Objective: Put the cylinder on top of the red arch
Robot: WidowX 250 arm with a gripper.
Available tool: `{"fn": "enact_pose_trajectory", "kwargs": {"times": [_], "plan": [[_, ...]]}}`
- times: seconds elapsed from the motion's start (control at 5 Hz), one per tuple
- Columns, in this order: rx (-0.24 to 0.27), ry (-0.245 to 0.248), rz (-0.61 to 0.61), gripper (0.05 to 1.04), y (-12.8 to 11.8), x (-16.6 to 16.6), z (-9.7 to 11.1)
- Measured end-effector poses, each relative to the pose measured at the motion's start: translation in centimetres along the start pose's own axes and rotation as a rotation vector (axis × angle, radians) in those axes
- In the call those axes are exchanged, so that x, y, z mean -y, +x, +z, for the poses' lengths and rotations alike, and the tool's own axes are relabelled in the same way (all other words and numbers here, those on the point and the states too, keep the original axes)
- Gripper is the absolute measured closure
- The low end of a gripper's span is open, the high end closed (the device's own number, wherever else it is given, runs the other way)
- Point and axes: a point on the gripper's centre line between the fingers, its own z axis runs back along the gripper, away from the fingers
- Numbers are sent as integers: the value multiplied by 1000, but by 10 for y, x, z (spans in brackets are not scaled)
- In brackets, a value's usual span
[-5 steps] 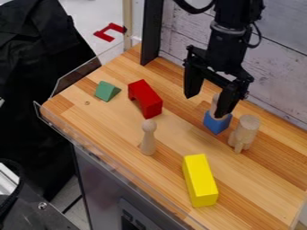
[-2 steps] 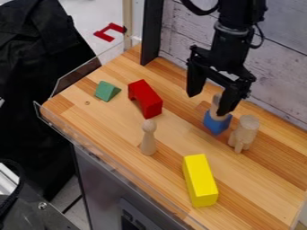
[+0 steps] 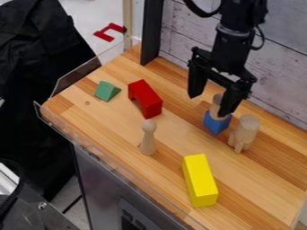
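Grabbing the cylinder on the blue block should go best if the wide-open claw misses the blue block, squeezes softly, then lifts high before the red arch.

Whitewashed plank wall, upper right. Dark upright post, top centre. Pale floor, upper left. Black cloth hangs at left. Wood-strip tabletop, centre.

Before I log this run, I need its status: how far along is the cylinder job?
Done: nothing apparent; the red arch has nothing on top. In hand: nothing, as the hand is open. Left: likely gripping the wooden cylinder, lifting it and setting it on the arch.
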Motion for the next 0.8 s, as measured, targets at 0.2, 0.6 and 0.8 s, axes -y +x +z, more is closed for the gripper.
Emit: {"fn": "enact_pose_trajectory", "kwargs": {"times": [0.2, 0.6, 0.8], "plan": [[-14, -2, 4, 83, 3, 0, -4], [-26, -3, 15, 112, 9, 0, -7], [-10, -11, 12, 389, 12, 0, -8]]}}
